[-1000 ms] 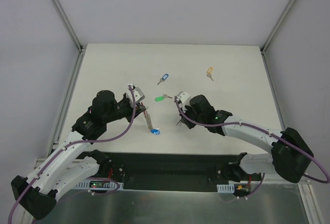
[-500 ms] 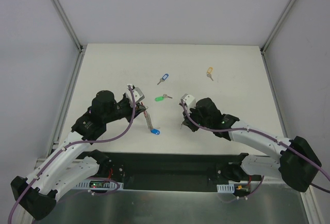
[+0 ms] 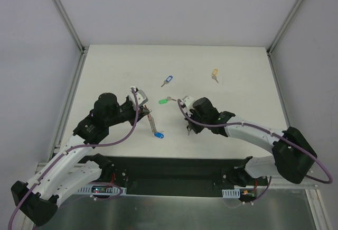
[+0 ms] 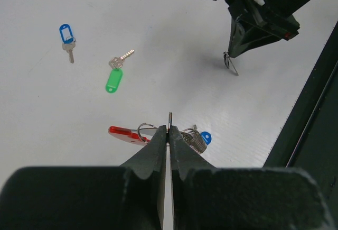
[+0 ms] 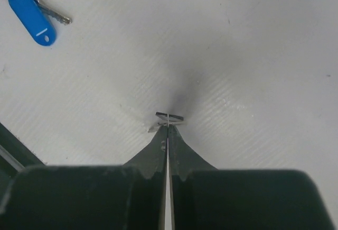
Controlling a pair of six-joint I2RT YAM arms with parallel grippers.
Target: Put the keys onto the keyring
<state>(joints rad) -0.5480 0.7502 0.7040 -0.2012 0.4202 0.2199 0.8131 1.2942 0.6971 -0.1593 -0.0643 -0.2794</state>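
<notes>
My left gripper (image 4: 169,129) is shut on the thin metal edge of the keyring (image 3: 152,123). Its red band (image 4: 124,134) lies left of the fingers and its grey coiled strap (image 4: 194,140) right of them. A blue-tagged key (image 3: 159,135) sits at the strap's end (image 5: 33,14). My right gripper (image 5: 168,127) is shut on a small key (image 4: 230,64) with a black tag (image 5: 170,116), low over the table to the right of the keyring (image 3: 188,130). Loose on the table lie a blue-tagged key (image 3: 167,80), a green-tagged key (image 3: 165,101) and a yellow-tagged key (image 3: 214,74).
The white table (image 3: 243,92) ends at a dark strip (image 3: 179,164) along its near edge, where the arm bases stand. Grey walls with metal rails (image 3: 63,18) close the back and both sides.
The right arm's wrist swung a little to the right and then back left, with its fingertips staying near the same spot. The left arm and keyring have not moved.
</notes>
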